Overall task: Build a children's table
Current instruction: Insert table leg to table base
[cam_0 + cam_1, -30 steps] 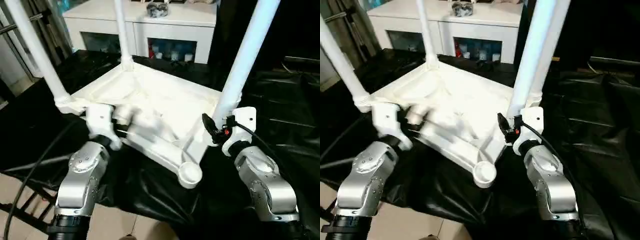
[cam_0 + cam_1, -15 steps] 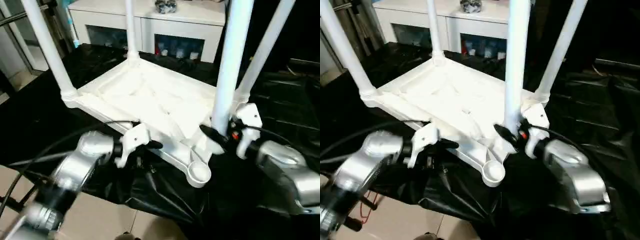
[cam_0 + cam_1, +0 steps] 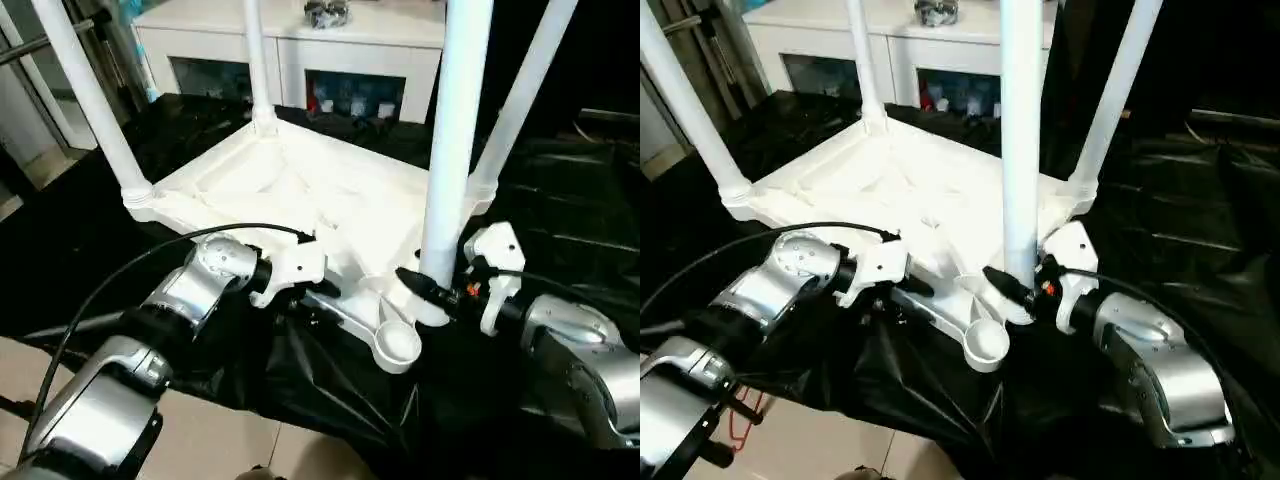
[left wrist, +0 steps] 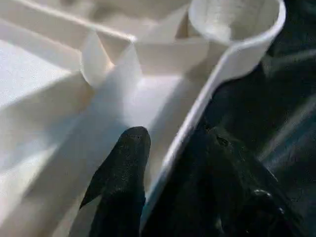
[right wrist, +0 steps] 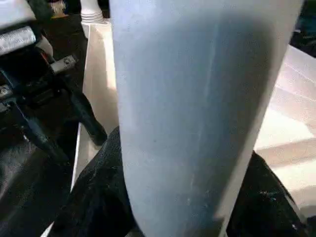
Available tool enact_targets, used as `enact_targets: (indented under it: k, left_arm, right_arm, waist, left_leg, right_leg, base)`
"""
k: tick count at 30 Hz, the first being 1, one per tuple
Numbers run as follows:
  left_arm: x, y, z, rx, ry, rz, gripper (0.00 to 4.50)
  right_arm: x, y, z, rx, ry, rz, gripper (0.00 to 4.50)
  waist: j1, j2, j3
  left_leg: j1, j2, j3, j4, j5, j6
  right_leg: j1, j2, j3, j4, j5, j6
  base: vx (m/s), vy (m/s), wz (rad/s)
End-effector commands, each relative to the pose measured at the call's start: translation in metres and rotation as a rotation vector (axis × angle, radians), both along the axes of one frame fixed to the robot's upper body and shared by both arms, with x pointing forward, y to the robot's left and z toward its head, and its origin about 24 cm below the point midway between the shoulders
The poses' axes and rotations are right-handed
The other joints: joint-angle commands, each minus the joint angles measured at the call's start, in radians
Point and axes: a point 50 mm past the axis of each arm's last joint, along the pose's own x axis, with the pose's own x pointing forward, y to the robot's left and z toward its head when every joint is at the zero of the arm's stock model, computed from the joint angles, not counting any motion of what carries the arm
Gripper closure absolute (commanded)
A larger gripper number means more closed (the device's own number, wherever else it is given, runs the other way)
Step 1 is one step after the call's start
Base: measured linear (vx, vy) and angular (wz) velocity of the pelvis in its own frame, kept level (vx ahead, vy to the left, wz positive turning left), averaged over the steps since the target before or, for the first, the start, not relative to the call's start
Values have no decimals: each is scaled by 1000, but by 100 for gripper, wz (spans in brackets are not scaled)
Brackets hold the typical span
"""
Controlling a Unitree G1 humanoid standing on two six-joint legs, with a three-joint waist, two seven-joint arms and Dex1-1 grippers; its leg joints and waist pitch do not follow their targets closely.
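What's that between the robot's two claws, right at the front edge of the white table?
Between the left gripper and right gripper sits the tabletop's empty corner socket, seen from the left eye view.

The work surface is a table draped in glossy, wrinkled black plastic sheeting (image 3: 560, 190). Lying directly on it, underside up, is the white plastic rectangular tabletop (image 3: 300, 190) with ribbed underside and rounded corner sockets. The near corner socket (image 3: 396, 345) sits back from the drape's front edge. Beyond the drape's front edge is light tiled floor (image 3: 230, 440).
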Motion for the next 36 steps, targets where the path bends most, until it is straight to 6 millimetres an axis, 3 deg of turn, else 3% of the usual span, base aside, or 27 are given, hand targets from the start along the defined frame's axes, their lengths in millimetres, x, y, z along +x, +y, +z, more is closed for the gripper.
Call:
enact_targets:
  k: [1,2,5,7,11,13,15,17,24,25,26,27,29,31,33,34,36]
  left_arm:
    - [3,0,4,32,-15,-23,274]
    - [6,-1,4,50,-12,-38,278]
    - [7,-2,4,73,-12,-53,295]
    - [8,-4,0,116,-23,-80,312]
    - [9,-6,-2,155,-34,-98,330]
    - [9,-5,-7,238,-33,-131,351]
    - [8,-5,-10,268,-14,-141,357]
    - [9,-5,-10,285,-10,-136,376]
    - [15,-12,-3,146,142,32,412]
    - [15,-12,-3,146,142,32,412]
    - [17,-13,-3,123,142,94,419]
    - [18,-12,-4,116,141,120,428]
    - [21,-10,-7,96,137,223,434]
    - [21,-7,-10,91,148,323,442]
    - [20,-6,-11,86,159,355,445]
    - [19,-5,-12,81,168,379,447]
    - [15,-4,-14,74,171,405,449]
  right_arm:
    - [-1,2,8,0,-26,18,259]
    - [-3,1,8,-3,-25,13,259]
    - [-3,0,7,-8,-25,8,259]
    - [-4,-1,7,-14,-26,5,259]
    - [-4,-2,7,-17,-27,4,259]
    - [-4,0,9,-18,-32,6,259]
    - [-4,0,9,-18,-34,6,259]
    - [-3,0,9,-17,-39,2,259]
    - [5,-3,12,7,-77,-87,259]
    - [5,-3,12,7,-77,-87,259]
    - [8,-3,11,21,-75,-124,259]
    - [9,-3,11,26,-72,-142,259]
    - [14,-3,8,47,-50,-210,259]
    - [17,-1,7,85,-29,-249,259]
    - [19,-1,6,94,-20,-264,259]
    - [20,0,5,103,-14,-275,259]
    - [22,1,4,116,-7,-285,259]
  waist:
    - [-1,-5,-69]
    - [0,5,-69]
    - [1,1,-69]
    - [1,10,-70]
    - [1,7,-70]
    - [-1,13,-70]
    - [-3,8,-68]
    - [-7,11,-70]
    - [-19,11,-72]
    - [-23,6,-72]
    - [-25,8,-73]
    - [-32,-7,-70]
    - [-35,0,-69]
    - [-44,-10,-69]
    - [-46,-4,-69]
    - [-47,-11,-70]
    - [-48,-8,-69]
  left_leg:
    - [7,87,-46,-58,-56,44]
    - [7,85,-47,-57,-54,46]
    - [6,86,-47,-57,-52,49]
    - [6,85,-47,-56,-53,49]
    - [4,85,-48,-57,-53,53]
    - [5,84,-48,-55,-57,55]
    - [4,83,-48,-56,-56,57]
    - [2,82,-48,-56,-46,61]
    - [0,79,-48,-54,-34,76]
    - [-3,76,-48,-54,-29,81]
    - [-3,75,-48,-54,-27,82]
    - [-4,70,-45,-53,-28,88]
    - [-6,68,-46,-52,-25,87]
    - [-10,69,-47,-56,-5,89]
    - [-11,70,-49,-54,8,98]
    - [-9,73,-48,-55,8,97]
    - [-10,73,-48,-55,16,106]
  right_leg:
    - [60,-148,63,-78,-16,-175]
    - [58,-147,63,-80,-18,-174]
    - [62,-148,62,-77,2,-181]
    - [63,-146,62,-78,-9,-178]
    - [65,-146,61,-82,-22,-172]
    - [63,-146,61,-83,-34,-172]
    - [66,-146,62,-86,-51,-168]
    - [67,-146,60,-84,-36,-170]
    - [66,-146,57,-86,-45,-186]
    - [68,-147,57,-84,-39,-187]
    - [69,-147,56,-85,-39,-187]
    - [69,-145,54,-90,-60,-184]
    - [68,-146,53,-90,-83,-185]
    - [70,-144,48,-88,-104,-182]
    - [67,-142,50,-90,-99,-169]
    - [68,-144,52,-87,-85,-172]
    - [64,-146,51,-85,-62,-179]
  base:
    - [0,0,0]
    - [0,0,0]
    - [0,0,0]
    - [0,0,0]
    - [0,0,0]
    - [0,0,0]
    - [0,0,0]
    - [0,0,0]
    - [0,0,0]
    - [0,0,0]
    - [0,0,0]
    - [0,0,0]
    - [0,0,0]
    - [0,0,0]
    - [0,0,0]
    - [0,0,0]
    - [0,0,0]
